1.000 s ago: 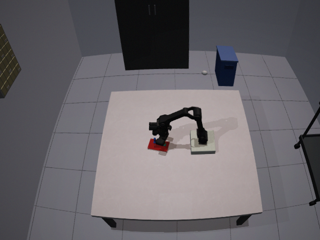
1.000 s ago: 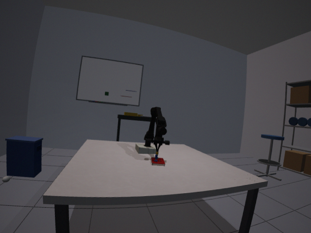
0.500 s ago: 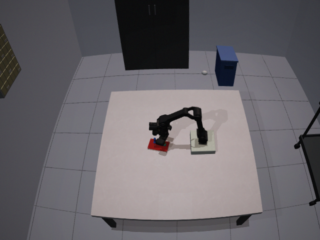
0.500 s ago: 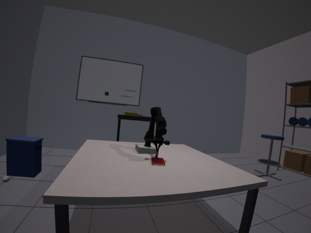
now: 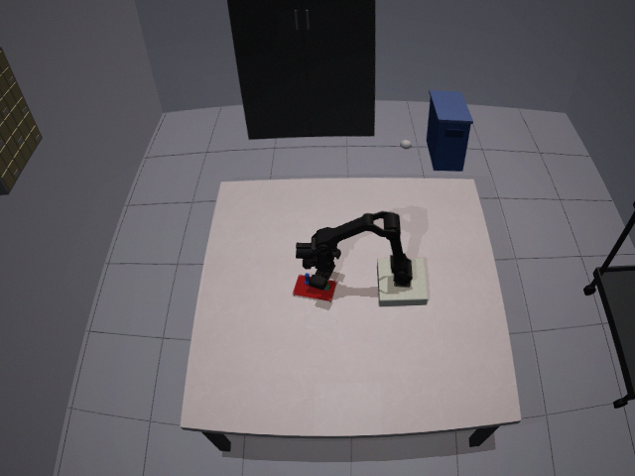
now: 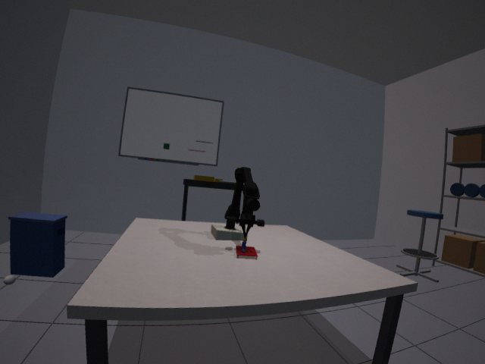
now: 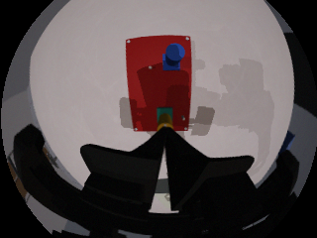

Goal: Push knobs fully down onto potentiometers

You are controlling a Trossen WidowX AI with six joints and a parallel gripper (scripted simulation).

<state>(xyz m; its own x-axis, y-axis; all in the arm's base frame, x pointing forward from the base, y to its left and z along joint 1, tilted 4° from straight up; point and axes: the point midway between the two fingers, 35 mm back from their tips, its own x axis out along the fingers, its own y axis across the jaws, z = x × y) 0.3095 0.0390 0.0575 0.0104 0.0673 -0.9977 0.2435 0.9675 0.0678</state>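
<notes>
Knob work under way at the yellow knob

The worktop (image 5: 348, 369) (image 6: 235, 282) (image 7: 64, 74) is broad, pale and faintly mottled. On it a blocky, off-white base (image 5: 387, 299) (image 6: 221, 233) carries the black, jointed arm (image 5: 353, 225) (image 6: 238, 196), which reaches over to the board (image 5: 303, 294) (image 6: 246, 255) (image 7: 141, 55). The board is a thin red slab on short legs, light dots near its corners.

The tool (image 5: 318, 282) (image 6: 245, 235) (image 7: 165, 130) is clenched with nothing gripped, its dark, tapering fingers meeting at the yellow knob (image 6: 245, 239) (image 7: 165, 121). Whether they touch it cannot be told.

Neither knob can be called done. The yellow one, round and over a square teal potentiometer (image 5: 326, 287) (image 7: 164, 111), is partly hidden, so its seating cannot be judged. The blue knob (image 5: 307, 277) (image 6: 243, 245) (image 7: 174, 53), a smooth cylinder above its blocky blue potentiometer (image 7: 172, 67), stands tall and probably still needs pushing. Both potentiometers appear in place. Opening the tool, backing away and holding still also remain.
</notes>
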